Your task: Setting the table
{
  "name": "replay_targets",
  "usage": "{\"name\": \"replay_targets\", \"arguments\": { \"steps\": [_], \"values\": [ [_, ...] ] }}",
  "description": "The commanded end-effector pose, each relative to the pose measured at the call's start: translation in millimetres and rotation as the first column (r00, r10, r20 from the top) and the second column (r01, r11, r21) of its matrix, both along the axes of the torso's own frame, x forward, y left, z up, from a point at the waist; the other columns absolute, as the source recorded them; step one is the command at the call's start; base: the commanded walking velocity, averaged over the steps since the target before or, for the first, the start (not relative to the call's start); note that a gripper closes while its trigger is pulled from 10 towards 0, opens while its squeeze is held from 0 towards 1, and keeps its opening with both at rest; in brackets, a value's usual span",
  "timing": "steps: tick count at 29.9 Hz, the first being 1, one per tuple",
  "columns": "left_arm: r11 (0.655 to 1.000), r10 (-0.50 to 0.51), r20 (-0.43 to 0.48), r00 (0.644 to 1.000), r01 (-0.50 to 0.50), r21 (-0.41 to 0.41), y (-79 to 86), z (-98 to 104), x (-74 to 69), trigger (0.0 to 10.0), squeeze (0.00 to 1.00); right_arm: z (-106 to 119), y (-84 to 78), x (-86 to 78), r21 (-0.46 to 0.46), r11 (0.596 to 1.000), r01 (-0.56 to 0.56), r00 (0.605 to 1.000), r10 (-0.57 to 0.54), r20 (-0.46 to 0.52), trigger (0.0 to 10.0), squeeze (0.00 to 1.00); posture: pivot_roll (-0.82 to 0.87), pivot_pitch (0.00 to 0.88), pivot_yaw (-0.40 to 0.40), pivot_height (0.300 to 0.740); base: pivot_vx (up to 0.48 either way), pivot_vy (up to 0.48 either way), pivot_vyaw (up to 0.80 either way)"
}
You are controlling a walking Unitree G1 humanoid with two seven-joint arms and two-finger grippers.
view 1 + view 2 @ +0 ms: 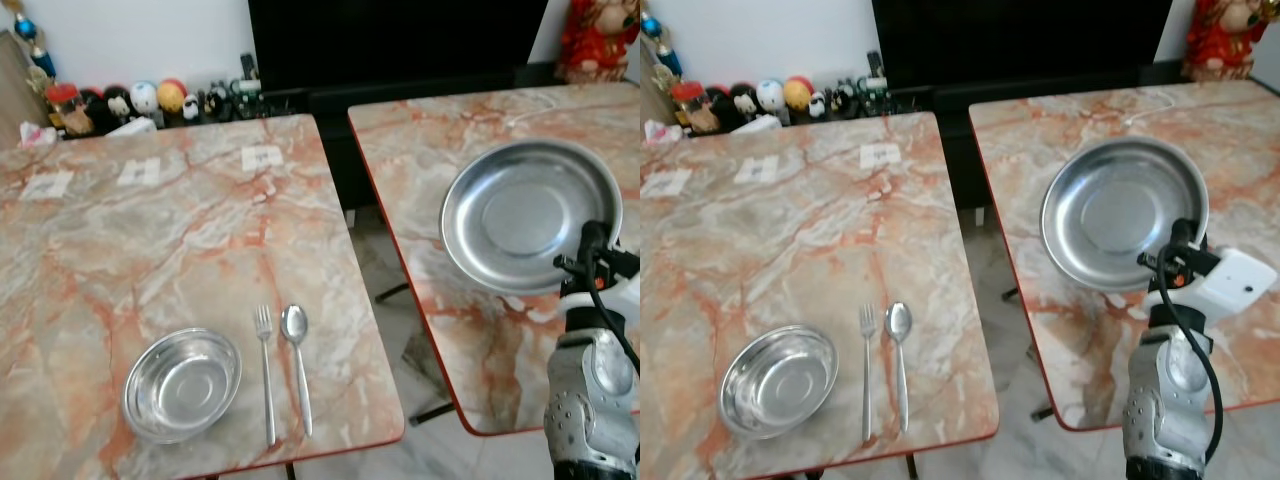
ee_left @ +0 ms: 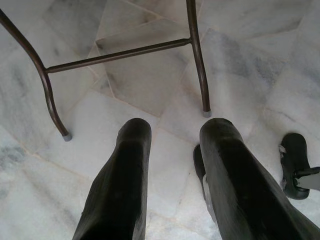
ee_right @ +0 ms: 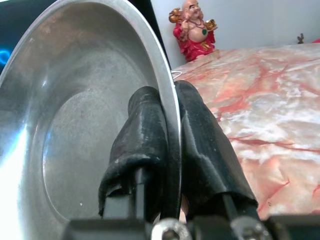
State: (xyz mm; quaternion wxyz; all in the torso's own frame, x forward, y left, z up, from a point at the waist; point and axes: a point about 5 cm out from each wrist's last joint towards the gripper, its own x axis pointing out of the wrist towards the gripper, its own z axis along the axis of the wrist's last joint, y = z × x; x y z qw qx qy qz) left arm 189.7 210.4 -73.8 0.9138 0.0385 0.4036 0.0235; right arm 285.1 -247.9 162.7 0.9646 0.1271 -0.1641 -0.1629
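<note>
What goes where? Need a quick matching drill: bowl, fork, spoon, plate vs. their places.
Things:
1. small bowl
2. fork
3. spoon
4. large plate

Places:
A. pinched by its rim in the right gripper, tilted above the right table
B. between bowl and spoon
C. nearest the left table's right edge
D. left of the fork

Pairs: 1-D, 2-B, 3-C, 4-A

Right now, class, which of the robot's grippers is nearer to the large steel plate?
Right. The right gripper pinches the large steel plate's rim between its fingers. The left gripper hangs open by the floor.
</note>
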Motion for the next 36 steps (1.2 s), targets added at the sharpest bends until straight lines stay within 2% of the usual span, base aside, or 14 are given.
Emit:
{"name": "replay_targets", "arguments": {
  "steps": [1,25,36],
  "values": [
    [1.0,0.009,-0.021,1.0,-0.009,0.022,6.3,-2,-5.7,10.0,0.0,5,0.9,2.0,-0.001,1.0,-0.004,1.0,0.004,0.025,10.0,0.0,-0.09,0.029,0.03,0.74,0.0,-0.349,0.0],
    [1.0,0.008,-0.025,1.0,-0.008,0.03,7.5,-2,-5.5,10.0,0.0,2,-3.0,0.9,0.002,1.0,0.01,1.0,-0.01,0.011,10.0,0.0,-0.09,0.031,0.027,0.74,0.0,-0.447,0.0],
    [1.0,0.001,-0.031,1.0,0.0,0.031,8.6,-2,-6.9,10.0,0.0,-9,-8.6,-7.9,0.063,0.995,0.074,0.997,-0.073,-0.028,10.0,0.0,-0.1,0.04,0.039,0.74,0.0,-0.458,0.0]
  ]
}}
